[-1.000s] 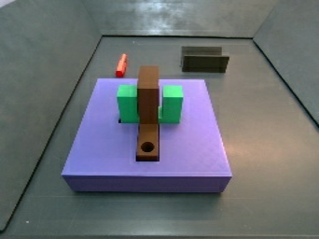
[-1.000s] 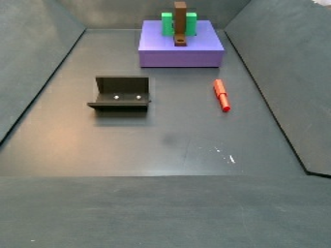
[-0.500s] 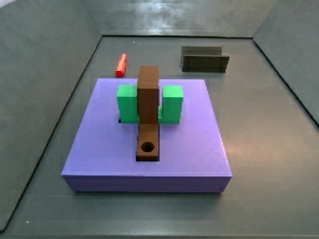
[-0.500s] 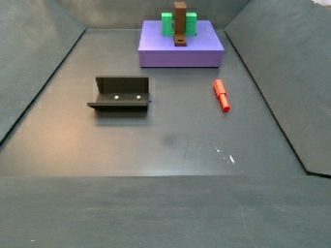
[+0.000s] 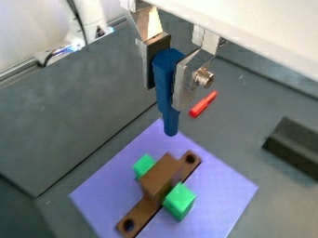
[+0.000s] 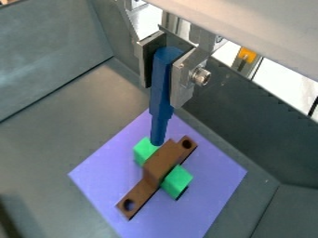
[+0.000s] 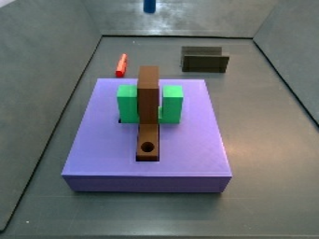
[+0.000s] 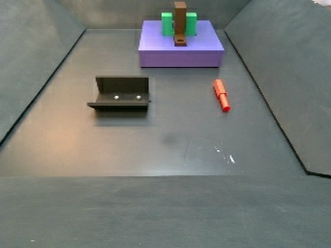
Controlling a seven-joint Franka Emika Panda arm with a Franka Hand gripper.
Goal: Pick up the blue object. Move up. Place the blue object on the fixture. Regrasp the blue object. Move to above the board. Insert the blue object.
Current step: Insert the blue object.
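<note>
Looking down through both wrist views, I see the gripper (image 5: pixel 168 70) clamped on the blue object (image 5: pixel 168 88), silver finger (image 5: pixel 189 79) pressed to one side of it, dark pad on the other, so jaws closed on the peg. Blue object (image 6: pixel 162 93) hangs upright, lower tip free in the air, well above the board (image 6: pixel 158 175). Below it the board (image 5: pixel 156 190) is a brown plank running through the green block (image 5: pixel 165 185), sitting on a purple platform (image 5: pixel 230 191); a round hole (image 6: pixel 184 148) shows near each end. In a wrist view the red peg (image 5: pixel 203 103) lies on the grey floor past the platform, with the fixture (image 5: pixel 297 142) a dark bracket further off, apart from it. In a side view I only catch the blue tip (image 7: pixel 149 6) at the top edge of frame, high over the far floor; gripper itself out of frame there. Same view: board (image 7: pixel 148 112) closest, hole (image 7: pixel 148 147) at its near end, green block (image 7: pixel 149 104) around its middle, then red peg (image 7: pixel 121 64) and fixture (image 7: pixel 206 60) beyond the platform (image 7: pixel 187 149). In the other fixed camera the floor (image 8: pixel 168 145) is nearest, then fixture (image 8: pixel 120 94) and red peg (image 8: pixel 222 94) well apart, platform (image 8: pixel 181 48) with the board (image 8: pixel 183 29) farthest; no gripper or blue object seen there.
</note>
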